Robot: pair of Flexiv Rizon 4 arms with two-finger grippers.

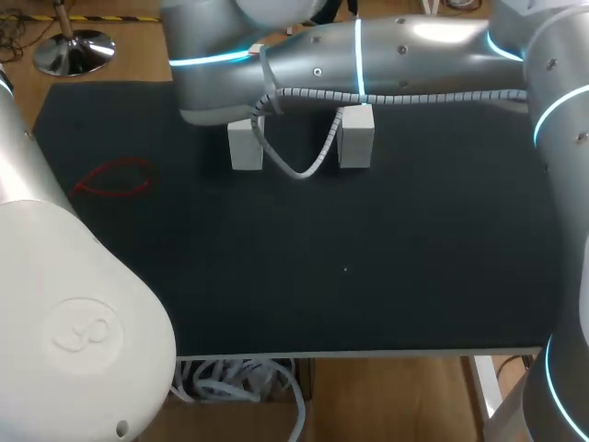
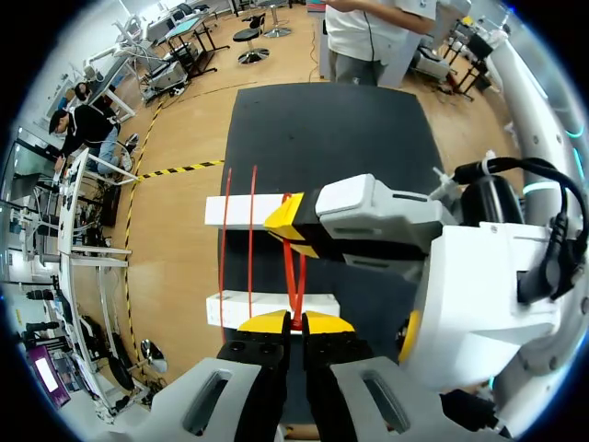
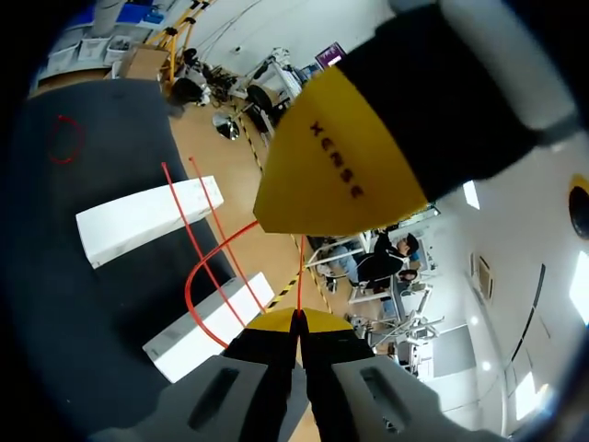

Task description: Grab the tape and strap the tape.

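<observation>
Both claws are pinched fully shut on the red strap (image 2: 294,276). The left gripper (image 2: 294,322) and right gripper (image 3: 296,322) each have a strand of it, right over the two white blocks (image 1: 246,147) it runs across. It looks thin, floppy and light, so I'd say the ends are the spot to grip. The black mat (image 1: 368,267) seems grippy, and a spare red loop (image 1: 115,177) lies well apart.

Silver right arm (image 1: 386,55) spans the black table's (image 1: 368,276) far edge, white left arm (image 1: 74,313) at its near-left corner. Yellow-tipped left gripper (image 2: 290,321) and right gripper (image 3: 296,320) sit close together, each pinched on thin red tape (image 2: 294,276).
</observation>
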